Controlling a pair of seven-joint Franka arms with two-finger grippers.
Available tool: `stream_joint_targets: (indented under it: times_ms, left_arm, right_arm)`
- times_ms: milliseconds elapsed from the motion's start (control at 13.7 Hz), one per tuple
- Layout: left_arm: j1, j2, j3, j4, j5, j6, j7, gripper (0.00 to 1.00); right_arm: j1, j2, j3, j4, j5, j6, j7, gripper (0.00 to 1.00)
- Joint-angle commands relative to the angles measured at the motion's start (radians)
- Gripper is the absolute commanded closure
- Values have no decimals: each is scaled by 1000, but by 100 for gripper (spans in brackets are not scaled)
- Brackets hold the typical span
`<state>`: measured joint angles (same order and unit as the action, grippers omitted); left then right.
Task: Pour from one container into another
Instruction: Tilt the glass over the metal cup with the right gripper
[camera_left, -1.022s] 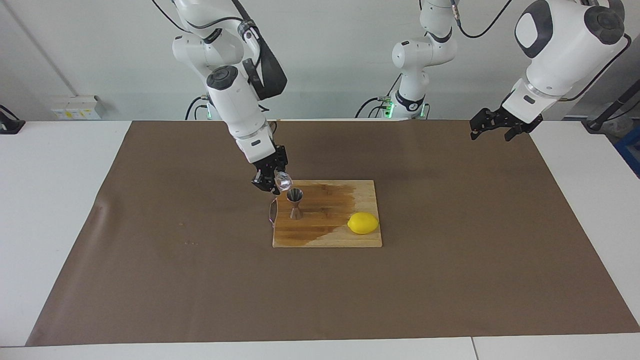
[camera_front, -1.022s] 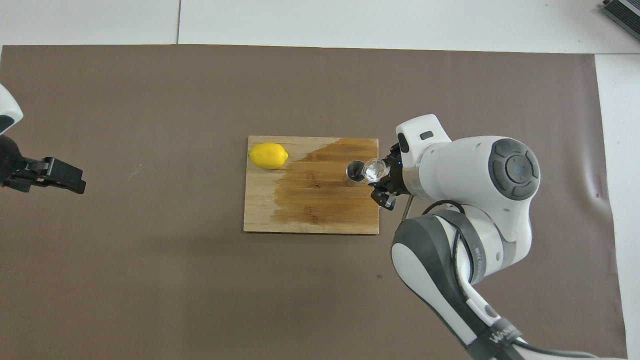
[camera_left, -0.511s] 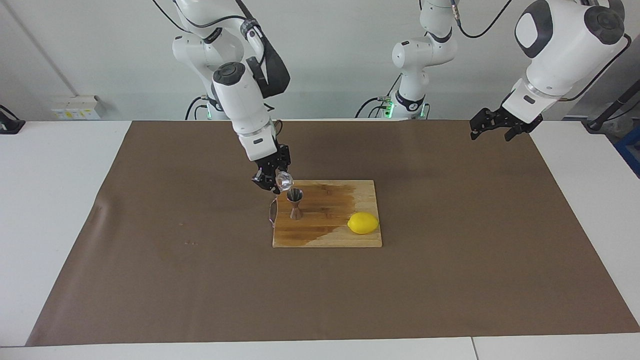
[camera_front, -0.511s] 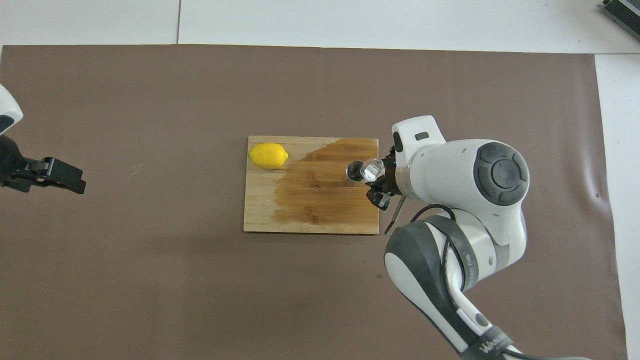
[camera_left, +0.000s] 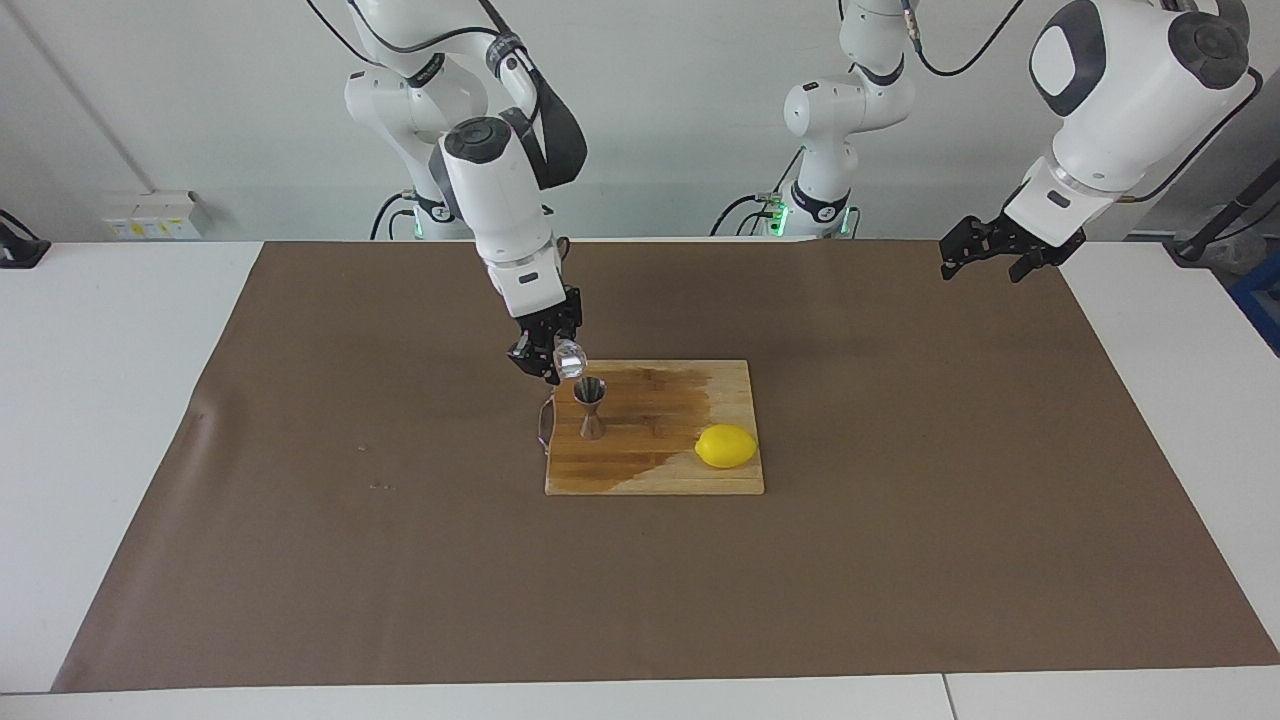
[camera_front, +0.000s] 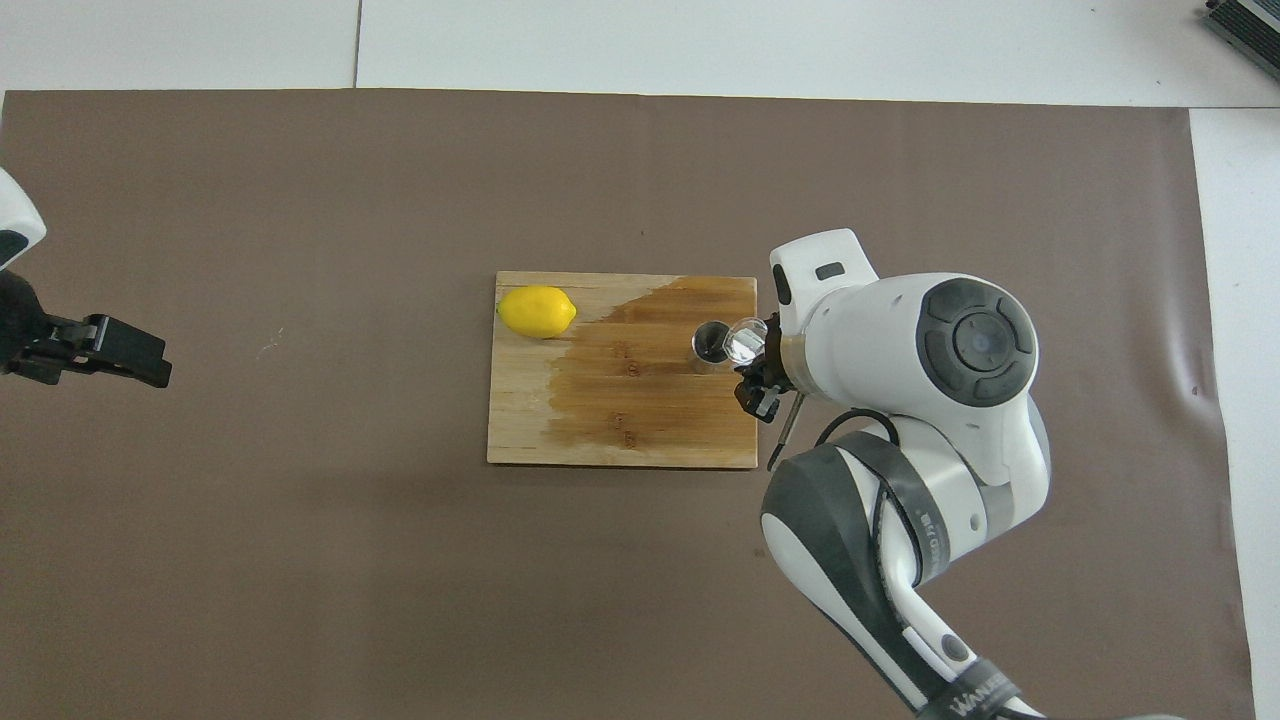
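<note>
My right gripper is shut on the small clear glass cup and holds it tilted just over the mouth of the steel jigger. The jigger stands upright on the wooden cutting board, at the board's edge toward the right arm's end. In the overhead view the cup overlaps the jigger's rim, with the right gripper beside it. My left gripper waits in the air over the mat at the left arm's end; it also shows in the overhead view.
A yellow lemon lies on the board's corner toward the left arm's end, farther from the robots than the jigger. Much of the board is darkened as if wet. A brown mat covers the table. A thin stick shows beside the right gripper.
The right arm has swung its wrist more upright, with the cup tilted over the jigger. The left arm has not moved.
</note>
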<state>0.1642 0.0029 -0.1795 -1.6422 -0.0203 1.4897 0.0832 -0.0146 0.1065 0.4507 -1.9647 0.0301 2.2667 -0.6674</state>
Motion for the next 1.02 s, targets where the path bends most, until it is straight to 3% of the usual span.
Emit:
stream_joint_targets:
  times_ms: [0, 438, 949]
  left_arm:
    - [1, -21, 3, -14, -6, -13, -8, 0]
    - [1, -21, 3, -14, -6, -13, -8, 0]
    - [1, -21, 3, -14, -6, -13, -8, 0]
  right_arm:
    - [-7, 31, 11, 62, -62, -56, 64, 100]
    - [5, 94, 45, 157, -140, -116, 178, 100]
    - [7, 125, 63, 176, -248, -183, 213, 100]
